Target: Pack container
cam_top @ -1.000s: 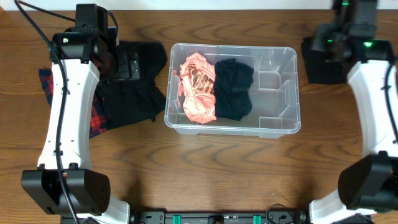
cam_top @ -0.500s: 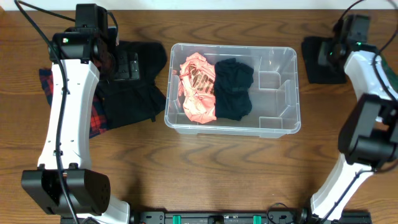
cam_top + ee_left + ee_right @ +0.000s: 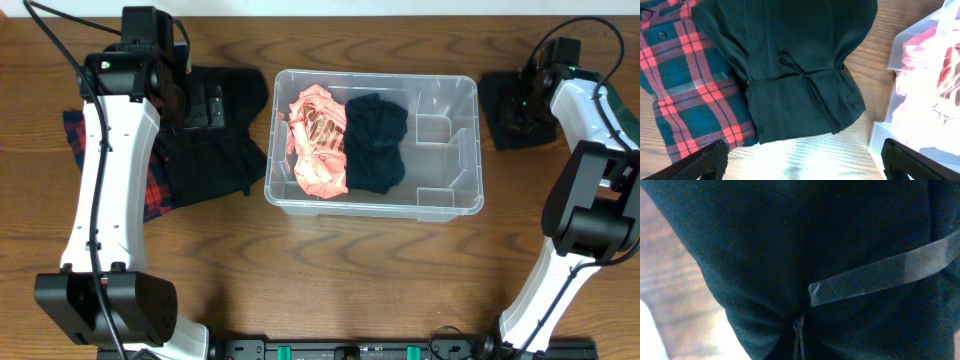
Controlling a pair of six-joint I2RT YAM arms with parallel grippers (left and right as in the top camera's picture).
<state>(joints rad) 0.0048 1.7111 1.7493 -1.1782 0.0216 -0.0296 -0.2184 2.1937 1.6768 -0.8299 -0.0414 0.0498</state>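
A wooden table [image 3: 330, 270] carries everything. Two white arms reach over it, the left arm [image 3: 100, 190] along the left side and the right arm [image 3: 590, 130] along the right. The one container [image 3: 445, 105], a clear plastic bin, sits at the middle of the table between them, its right half bare.

There are six pieces of clothing. Two lie side by side and touching in the container's left half: a pink garment [image 3: 315, 140] and a dark navy garment [image 3: 375, 145] to its right. Two lie left of the container: a red-and-green plaid shirt [image 3: 685, 85] and a dark green garment [image 3: 800, 75] with a thin tie, overlapping the shirt's edge. The fifth, a black cloth [image 3: 505, 115], lies on the table right of the container, with one strip of clear tape [image 3: 880, 272] across it. The sixth, a green garment, lies at the far right.

The left gripper [image 3: 810, 160] hangs above the dark green garment, fingers wide apart and holding nothing. The right gripper [image 3: 799, 337] has its fingers pressed together on a fold of the black cloth, which bunches toward them.
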